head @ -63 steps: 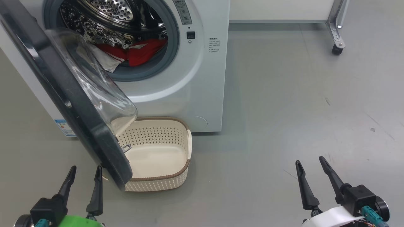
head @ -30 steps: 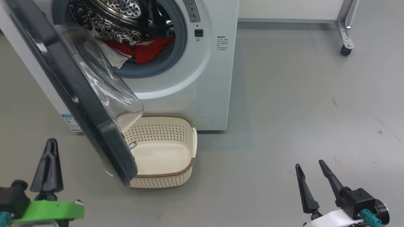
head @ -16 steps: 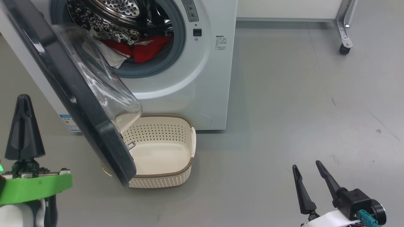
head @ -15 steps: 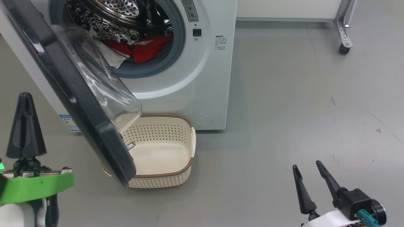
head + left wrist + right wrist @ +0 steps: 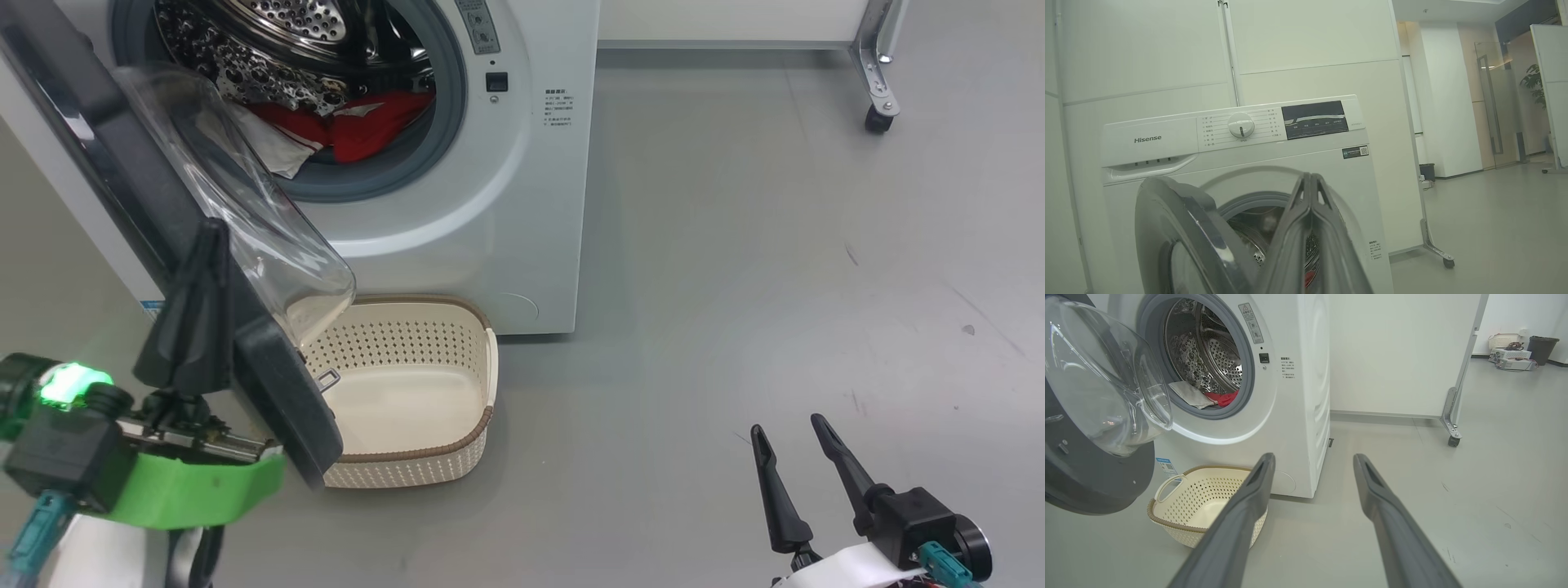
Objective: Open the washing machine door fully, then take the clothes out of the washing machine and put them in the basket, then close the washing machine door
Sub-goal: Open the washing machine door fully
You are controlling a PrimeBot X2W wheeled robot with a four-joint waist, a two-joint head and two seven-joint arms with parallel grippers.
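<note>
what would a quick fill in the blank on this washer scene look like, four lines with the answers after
1. The basket on the floor is ____ inside.
2. The red clothes lie in the steel ____ of the washing machine.
3. Open or shut: the left gripper, beside the black rim of the washing machine door, is ____.
4. Open or shut: the right gripper, holding nothing, is ____.

Missing words: empty; drum; shut; open
</note>
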